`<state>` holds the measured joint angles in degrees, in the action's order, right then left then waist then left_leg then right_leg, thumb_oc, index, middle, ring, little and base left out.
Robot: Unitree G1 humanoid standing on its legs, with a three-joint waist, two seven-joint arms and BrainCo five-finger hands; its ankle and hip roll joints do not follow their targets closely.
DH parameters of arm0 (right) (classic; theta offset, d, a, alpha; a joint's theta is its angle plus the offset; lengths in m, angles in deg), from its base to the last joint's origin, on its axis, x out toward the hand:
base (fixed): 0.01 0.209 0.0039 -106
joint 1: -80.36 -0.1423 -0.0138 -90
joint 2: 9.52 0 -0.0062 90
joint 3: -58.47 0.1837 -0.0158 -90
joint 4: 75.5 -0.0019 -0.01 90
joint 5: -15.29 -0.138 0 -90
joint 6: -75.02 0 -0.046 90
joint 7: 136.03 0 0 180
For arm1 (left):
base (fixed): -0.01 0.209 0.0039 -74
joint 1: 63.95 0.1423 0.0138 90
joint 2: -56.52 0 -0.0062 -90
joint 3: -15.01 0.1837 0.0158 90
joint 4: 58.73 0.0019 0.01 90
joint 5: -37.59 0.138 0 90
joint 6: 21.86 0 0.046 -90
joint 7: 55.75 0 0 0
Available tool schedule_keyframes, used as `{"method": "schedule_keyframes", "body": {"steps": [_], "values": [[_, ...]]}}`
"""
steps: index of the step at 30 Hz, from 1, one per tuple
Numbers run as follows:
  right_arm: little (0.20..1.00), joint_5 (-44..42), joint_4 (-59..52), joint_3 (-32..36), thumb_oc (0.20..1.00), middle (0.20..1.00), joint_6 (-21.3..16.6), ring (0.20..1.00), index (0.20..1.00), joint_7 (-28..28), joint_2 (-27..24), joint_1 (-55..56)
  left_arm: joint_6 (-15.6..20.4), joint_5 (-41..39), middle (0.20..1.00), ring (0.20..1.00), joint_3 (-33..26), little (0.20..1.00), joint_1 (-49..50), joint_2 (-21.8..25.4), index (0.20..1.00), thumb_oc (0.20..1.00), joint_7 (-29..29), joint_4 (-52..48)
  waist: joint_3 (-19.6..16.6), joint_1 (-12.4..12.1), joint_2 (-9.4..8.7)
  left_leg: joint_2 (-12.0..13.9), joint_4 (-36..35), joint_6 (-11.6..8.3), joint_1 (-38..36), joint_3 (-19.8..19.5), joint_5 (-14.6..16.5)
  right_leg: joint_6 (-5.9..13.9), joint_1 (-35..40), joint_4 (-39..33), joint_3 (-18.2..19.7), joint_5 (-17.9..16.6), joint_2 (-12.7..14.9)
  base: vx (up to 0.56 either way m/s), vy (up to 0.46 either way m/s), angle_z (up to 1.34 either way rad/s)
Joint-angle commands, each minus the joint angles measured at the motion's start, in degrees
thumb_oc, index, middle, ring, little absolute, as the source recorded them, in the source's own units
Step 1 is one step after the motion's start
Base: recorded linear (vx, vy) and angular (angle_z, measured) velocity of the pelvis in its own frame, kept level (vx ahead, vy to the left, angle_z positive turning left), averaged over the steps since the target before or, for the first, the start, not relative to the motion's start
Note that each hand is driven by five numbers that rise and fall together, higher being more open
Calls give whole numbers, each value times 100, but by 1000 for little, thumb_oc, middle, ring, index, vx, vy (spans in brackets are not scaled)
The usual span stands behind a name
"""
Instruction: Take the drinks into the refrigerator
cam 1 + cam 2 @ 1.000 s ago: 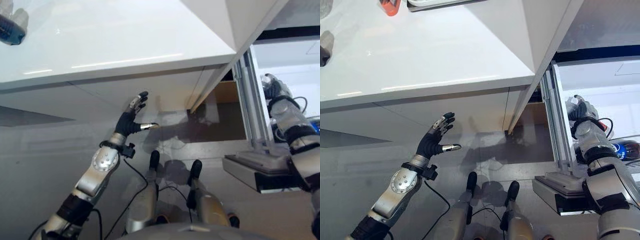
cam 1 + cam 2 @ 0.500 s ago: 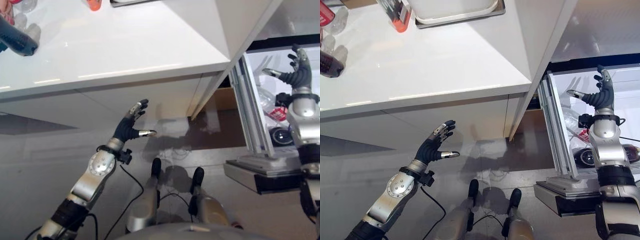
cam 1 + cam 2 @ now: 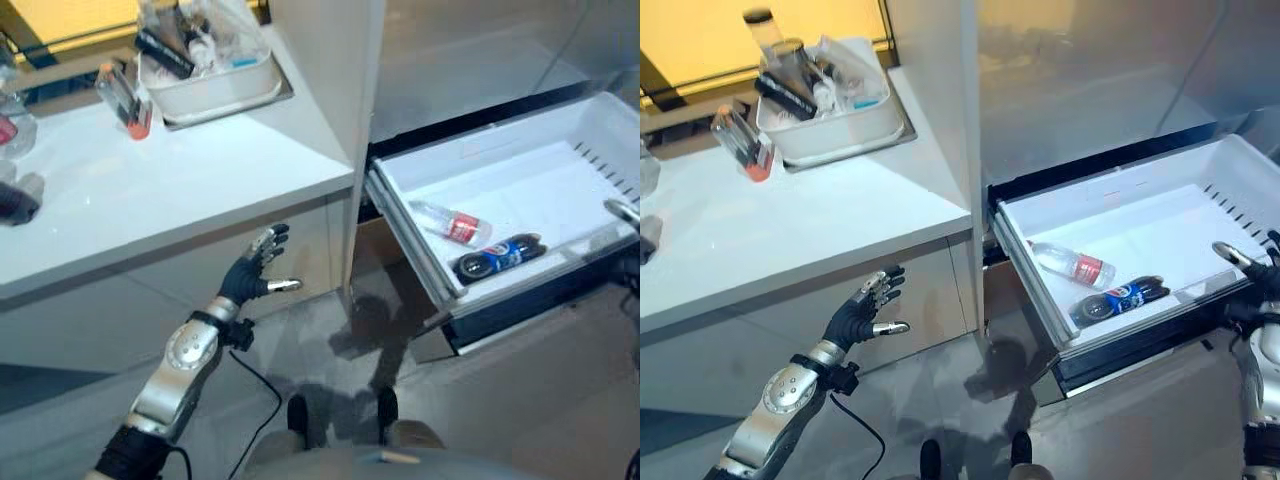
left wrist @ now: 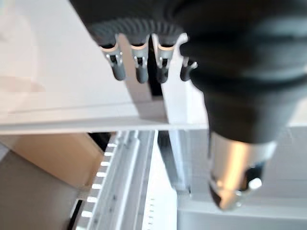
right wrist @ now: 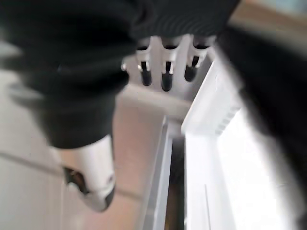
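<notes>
Two drinks lie in the pulled-out white refrigerator drawer (image 3: 1160, 225): a clear water bottle (image 3: 1070, 264) with a red label and a dark cola bottle (image 3: 1118, 299) with a blue label. More bottles lie in a white tub (image 3: 825, 95) on the counter (image 3: 790, 225), and an orange-capped bottle (image 3: 743, 145) lies beside it. My left hand (image 3: 862, 315) hangs open in front of the counter's face, holding nothing. My right hand (image 3: 1252, 278) is at the drawer's front right corner, fingers spread and empty.
The tall refrigerator body (image 3: 1040, 90) rises behind the drawer, right of the counter. Dark bottles (image 3: 15, 205) lie at the counter's left edge. Grey floor (image 3: 970, 400) spreads below between the counter and the drawer.
The whole picture has swung up and pulled back, so the counter top and the drawer's inside now show. My right hand has moved up and across the drawer to its front corner. The left hand keeps its pose.
</notes>
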<state>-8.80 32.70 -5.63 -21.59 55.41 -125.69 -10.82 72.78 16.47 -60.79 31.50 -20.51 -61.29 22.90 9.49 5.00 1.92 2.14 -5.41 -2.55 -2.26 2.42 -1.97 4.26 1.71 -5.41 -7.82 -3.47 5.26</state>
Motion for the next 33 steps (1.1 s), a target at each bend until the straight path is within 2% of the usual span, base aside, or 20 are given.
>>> {"method": "schedule_keyframes", "body": {"steps": [1, 4, 7, 8, 11, 12, 16, 19, 23, 28, 33], "values": [[1000, -226, 13, 517, 1000, 1000, -459, 1000, 1000, 180, -256, -79, 112, -232, 1000, 1000, -192, 1000, 26, -117, 1000, 1000, -101, 22, -514, 77, -79, -216, 72, 228, -151, 60, 569, 135, 32, 102, 192, 492, -111, 37, 0, -18], [1000, -295, 397, 932, 1000, 1000, -525, 1000, 1000, 357, -187, 161, 100, -214, 1000, 1000, -284, 1000, 93, -180, 1000, 1000, -110, 178, -640, 193, -62, -200, 57, 246, -228, 157, 662, 176, 31, 83, 339, 502, -133, 36, 13, -20], [1000, -290, 540, 1026, 1000, 1000, -534, 1000, 1000, 406, -174, 231, 105, -197, 1000, 1000, -296, 1000, 104, -192, 1000, 1000, -101, 219, -649, 205, -63, -194, 66, 249, -216, 217, 618, 172, -9, 100, 378, 445, -132, 32, 14, -19], [1000, -171, 1128, 1213, 1000, 1000, -456, 1000, 1000, 506, -150, 509, 109, -162, 1000, 1000, -388, 1000, 114, -196, 1000, 1000, -81, 287, -690, 304, -53, -178, 57, 255, -260, 274, 681, 194, -16, 92, 475, 454, -147, 9, 11, -16], [1000, 29, 1553, 1212, 1000, 1000, -358, 1000, 1000, 519, -118, 698, 117, -148, 1000, 1000, -441, 1000, 121, -173, 1000, 1000, -80, 270, -680, 333, -67, -177, 68, 259, -255, 337, 633, 196, -66, 114, 527, 382, -146, -15, 5, -21], [200, 105, 1778, 1174, 200, 200, -302, 200, 200, 501, -116, 752, 124, -150, 1000, 1000, -482, 1000, 112, -162, 1000, 1000, -74, 241, -694, 345, -60, -174, 57, 261, -278, 342, 691, 209, -50, 94, 554, 416, -157, -8, 5, -19], [200, 570, 2578, 878, 200, 200, 29, 200, 200, 314, 236, 1190, 178, -191, 1000, 1000, -664, 1000, 210, -102, 1000, 1000, -127, -27, -609, 399, -33, -168, 61, 277, -279, 376, 696, 224, -97, 109, 590, 366, -148, 11, 7, -7], [200, 807, 3146, 520, 200, 200, 132, 200, 200, 212, 442, 1227, 185, -263, 1000, 1000, -645, 1000, 254, -5, 1000, 1000, -203, -198, -530, 368, -13, -182, 63, 285, -247, 336, 681, 226, -114, 115, 558, 362, -125, -15, 8, -9], [200, 1005, 3351, 196, 200, 200, 181, 200, 200, 78, 536, 1207, 201, -234, 1000, 1000, -596, 1000, 266, 133, 1000, 1000, -279, -314, -473, 340, 3, -200, 60, 283, -233, 301, 669, 232, -106, 110, 520, 357, -103, 0, 0, 0], [200, 1528, 3491, -1042, 200, 200, 188, 200, 200, -133, 481, 394, 268, -93, 1000, 1000, -51, 1000, 196, 461, 1000, 1000, -469, -401, -269, 121, 77, -267, 58, 278, -158, 206, 611, 249, -91, 93, 377, 353, -24, -15, 5, 5], [200, 1971, 2677, -2147, 200, 200, 153, 200, 200, -144, 201, -770, 352, 302, 1000, 1000, 426, 1000, -95, 644, 1000, 1000, -421, -282, -109, -134, 183, -337, 54, 269, 20, 110, 506, 268, -199, 67, 249, 287, 50, -38, 12, 11]]}}
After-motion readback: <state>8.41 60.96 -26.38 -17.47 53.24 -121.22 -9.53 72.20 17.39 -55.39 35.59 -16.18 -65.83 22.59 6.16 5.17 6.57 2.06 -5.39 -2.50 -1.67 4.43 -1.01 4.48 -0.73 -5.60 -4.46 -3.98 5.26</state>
